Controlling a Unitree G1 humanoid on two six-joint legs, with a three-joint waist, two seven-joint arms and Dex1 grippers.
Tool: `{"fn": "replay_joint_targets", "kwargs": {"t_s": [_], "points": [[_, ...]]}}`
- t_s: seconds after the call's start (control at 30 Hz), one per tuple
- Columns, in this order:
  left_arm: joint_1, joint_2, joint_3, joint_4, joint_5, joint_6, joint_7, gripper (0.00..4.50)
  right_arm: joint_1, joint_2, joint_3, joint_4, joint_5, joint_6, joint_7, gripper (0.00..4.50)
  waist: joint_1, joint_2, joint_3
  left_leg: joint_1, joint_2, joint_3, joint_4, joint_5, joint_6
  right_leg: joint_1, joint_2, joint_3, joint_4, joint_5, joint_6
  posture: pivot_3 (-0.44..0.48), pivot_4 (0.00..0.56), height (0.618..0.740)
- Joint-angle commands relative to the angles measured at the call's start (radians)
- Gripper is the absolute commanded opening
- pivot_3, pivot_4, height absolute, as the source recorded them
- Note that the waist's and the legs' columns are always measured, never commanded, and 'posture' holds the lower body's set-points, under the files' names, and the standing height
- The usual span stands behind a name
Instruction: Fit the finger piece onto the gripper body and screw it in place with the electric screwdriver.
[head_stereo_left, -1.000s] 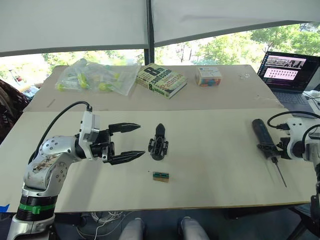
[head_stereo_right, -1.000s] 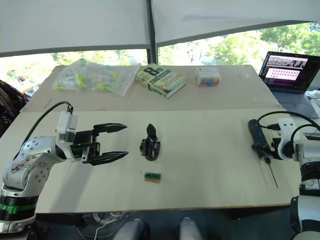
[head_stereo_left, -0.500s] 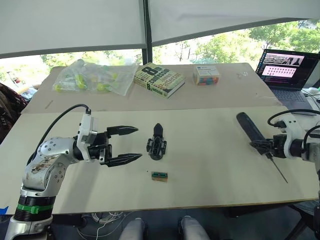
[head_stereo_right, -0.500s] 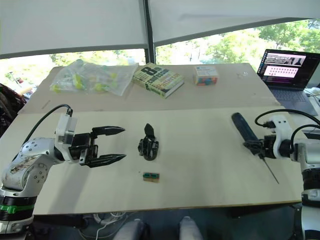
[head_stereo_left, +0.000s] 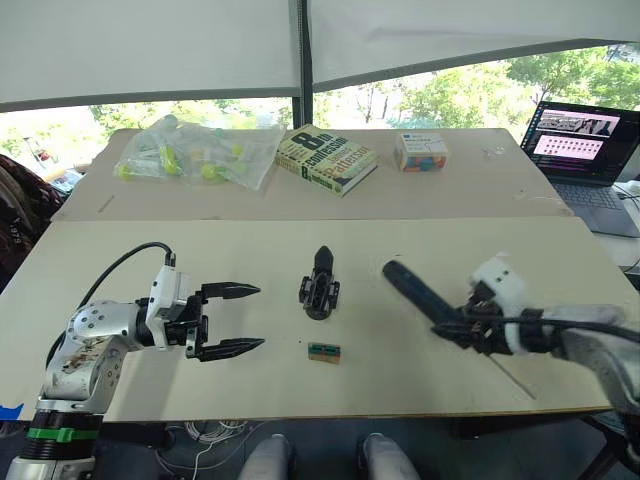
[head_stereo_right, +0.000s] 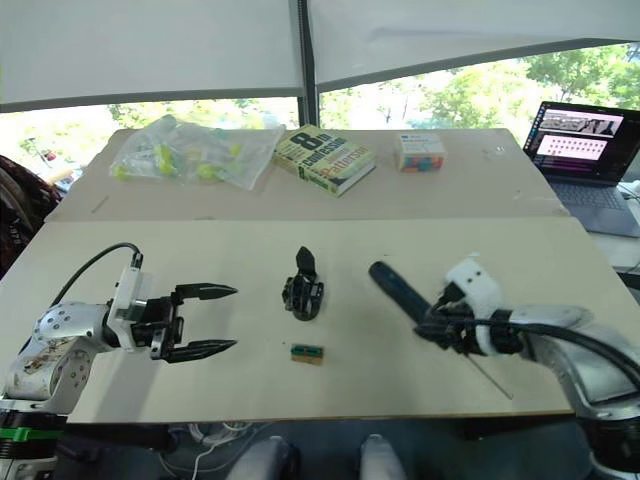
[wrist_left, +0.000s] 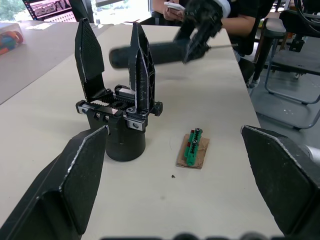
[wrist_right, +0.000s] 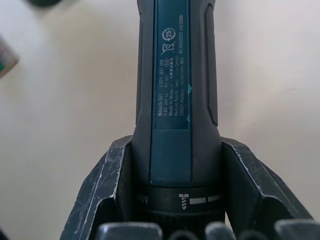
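While gripped, electric screwdriver (head_stereo_left: 425, 297) slanted (bit robotward)

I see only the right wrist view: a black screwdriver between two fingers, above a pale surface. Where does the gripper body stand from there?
Observer: The gripper body stands upright on the table, to the robot's left of the screwdriver, apart from it.
Operator: Which end of the screwdriver faces it?
Observer: The rounded end. The bit points the other way, toward the table's near edge.
Operator: And what does the left gripper do?
Observer: The left gripper is open and holds nothing, to the robot's left of the gripper body. A small green-topped block lies just in front of the body.
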Motion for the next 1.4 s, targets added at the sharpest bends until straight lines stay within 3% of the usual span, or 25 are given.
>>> {"fn": "replay_joint_targets", "kwargs": {"t_s": [0.03, 0.23, 0.33, 0.43, 0.47, 0.8, 0.93, 1.17, 1.4], "points": [[0.009, -0.002, 0.008, -0.037, -0.011, -0.001, 0.019, 4.50, -0.037, 0.000, 0.012, 0.001, -0.009, -0.048, -0.003, 1.97, -0.004, 0.000, 0.000, 0.000, 0.000, 0.000, 0.000, 0.000, 0.000, 0.000, 0.000, 0.000, 0.000, 0.000, 0.000, 0.000, 0.150, 0.740], [0.030, -0.007, -0.001, -0.089, -0.022, 0.023, 0.050, 4.50, -0.085, 0.014, 0.067, 0.093, -0.023, -0.050, -0.001, 1.97, -0.007, 0.000, 0.000, 0.001, 0.001, 0.000, 0.000, 0.000, 0.000, 0.000, 0.001, 0.000, 0.000, 0.000, 0.000, 0.000, 0.150, 0.740], [0.039, -0.011, 0.000, -0.106, -0.025, 0.032, 0.066, 4.50, -0.104, 0.004, 0.075, 0.097, -0.016, -0.048, 0.018, 3.39, -0.007, 0.000, 0.000, 0.001, 0.001, 0.000, 0.000, 0.000, 0.000, 0.000, 0.000, 0.000, 0.000, 0.000, 0.000, 0.000, 0.150, 0.740], [0.055, -0.011, 0.003, -0.120, -0.027, 0.036, 0.076, 4.50, -0.133, -0.010, 0.082, 0.078, -0.009, -0.042, 0.042, 4.37, -0.007, 0.000, 0.000, 0.001, 0.001, 0.000, 0.000, 0.000, 0.000, 0.000, 0.001, 0.000, 0.000, 0.000, 0.000, 0.000, 0.150, 0.740], [0.058, -0.010, 0.004, -0.123, -0.028, 0.038, 0.079, 4.50, -0.140, -0.021, 0.084, 0.067, -0.002, -0.032, 0.054, 4.44, -0.007, 0.000, 0.000, 0.001, 0.001, 0.000, 0.000, 0.000, 0.000, 0.000, 0.001, 0.000, 0.000, 0.000, 0.000, 0.000, 0.150, 0.740], [0.049, -0.002, -0.009, -0.123, -0.044, 0.085, 0.080, 4.50, -0.438, -0.187, 0.248, 0.010, 0.103, 0.372, 0.110, 4.44, -0.008, 0.000, 0.000, 0.001, 0.001, 0.000, -0.001, 0.000, 0.000, 0.000, 0.000, -0.001, 0.000, 0.000, -0.001, 0.000, 0.150, 0.740], [0.046, -0.018, -0.029, -0.122, -0.036, 0.081, 0.086, 4.50, -0.554, -0.272, 0.433, 0.005, 0.081, 0.399, 0.138, 4.44, -0.005, 0.000, 0.000, 0.001, 0.001, 0.000, 0.000, 0.000, 0.000, -0.001, 0.000, -0.001, 0.000, 0.000, -0.002, 0.000, 0.150, 0.740], [0.070, -0.024, -0.042, -0.147, -0.037, 0.077, 0.097, 4.50, -0.674, -0.234, 0.591, 0.067, 0.067, 0.473, 0.095, 4.44, -0.007, -0.001, 0.000, 0.000, 0.001, 0.000, 0.000, 0.000, 0.000, -0.001, -0.001, -0.002, 0.000, 0.000, -0.002, 0.000, 0.150, 0.740], [0.096, -0.033, -0.054, -0.174, -0.032, 0.069, 0.108, 4.50, -0.684, -0.166, 0.619, 0.136, 0.070, 0.477, 0.035, 4.44, -0.006, -0.001, 0.000, 0.000, 0.001, 0.000, -0.001, 0.000, 0.000, -0.002, -0.001, -0.002, 0.000, 0.000, -0.002, 0.000, 0.150, 0.740]]}}
